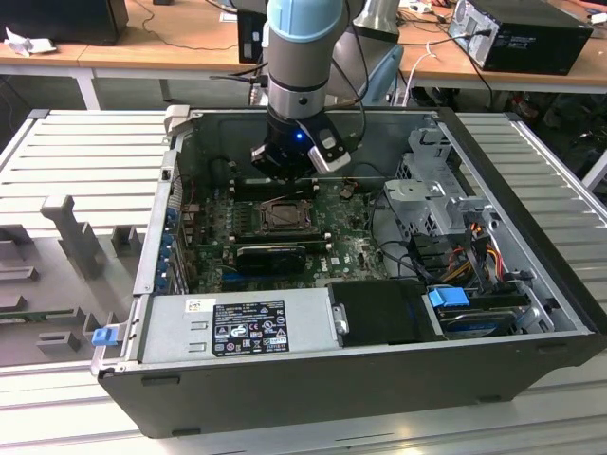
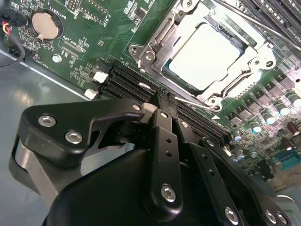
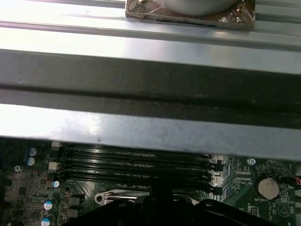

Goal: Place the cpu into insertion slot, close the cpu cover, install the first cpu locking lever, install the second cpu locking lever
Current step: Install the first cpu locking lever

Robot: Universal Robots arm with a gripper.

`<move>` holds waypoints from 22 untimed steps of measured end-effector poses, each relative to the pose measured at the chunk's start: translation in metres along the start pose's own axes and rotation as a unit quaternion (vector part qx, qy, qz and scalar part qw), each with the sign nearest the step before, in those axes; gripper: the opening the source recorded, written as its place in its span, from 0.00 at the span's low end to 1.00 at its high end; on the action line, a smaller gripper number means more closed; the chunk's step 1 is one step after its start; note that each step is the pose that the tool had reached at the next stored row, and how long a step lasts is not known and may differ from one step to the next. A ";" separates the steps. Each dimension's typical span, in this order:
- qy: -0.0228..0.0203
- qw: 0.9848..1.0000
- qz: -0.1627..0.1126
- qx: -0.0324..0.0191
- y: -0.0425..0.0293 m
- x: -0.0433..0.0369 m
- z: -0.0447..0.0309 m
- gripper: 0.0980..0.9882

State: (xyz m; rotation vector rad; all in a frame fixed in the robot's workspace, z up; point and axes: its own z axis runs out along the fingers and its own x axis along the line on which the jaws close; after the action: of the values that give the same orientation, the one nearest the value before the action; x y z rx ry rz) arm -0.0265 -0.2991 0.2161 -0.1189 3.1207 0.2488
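LEVER WORK: One robot arm's tool (image 1: 289, 169) hangs inside one open computer case (image 1: 332, 389) on the ribbed bench (image 1: 85, 152). In the exterior view the insertion slot (image 1: 283, 216) lies at six o'clock from it. The second wrist view shows the single cpu (image 2: 204, 56) seated in that slot, the cpu cover (image 2: 164, 33) flat around it. The tool's two fingers (image 2: 162, 132) are drawn together, tips just beside one thin lever rod (image 2: 195, 102); whether they grip it cannot be told. Four memory slots (image 3: 136, 165) and one coin battery (image 3: 268, 187) appear in the first wrist view.
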 end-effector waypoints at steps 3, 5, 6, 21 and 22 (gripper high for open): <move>0.000 1.000 0.000 0.000 0.0000 -0.0001 0.0002 0.01; 0.000 1.000 0.000 0.000 0.0000 -0.0001 0.0002 0.01; 0.000 1.000 0.000 0.000 0.0000 -0.0001 0.0002 0.01; 0.000 1.000 0.000 0.001 0.0030 -0.0064 0.0048 0.01; 0.000 1.000 0.000 0.002 0.0029 -0.0069 0.0051 0.01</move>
State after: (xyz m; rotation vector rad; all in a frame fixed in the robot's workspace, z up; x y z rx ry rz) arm -0.0198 -0.2949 0.2117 -0.1190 3.1210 0.2441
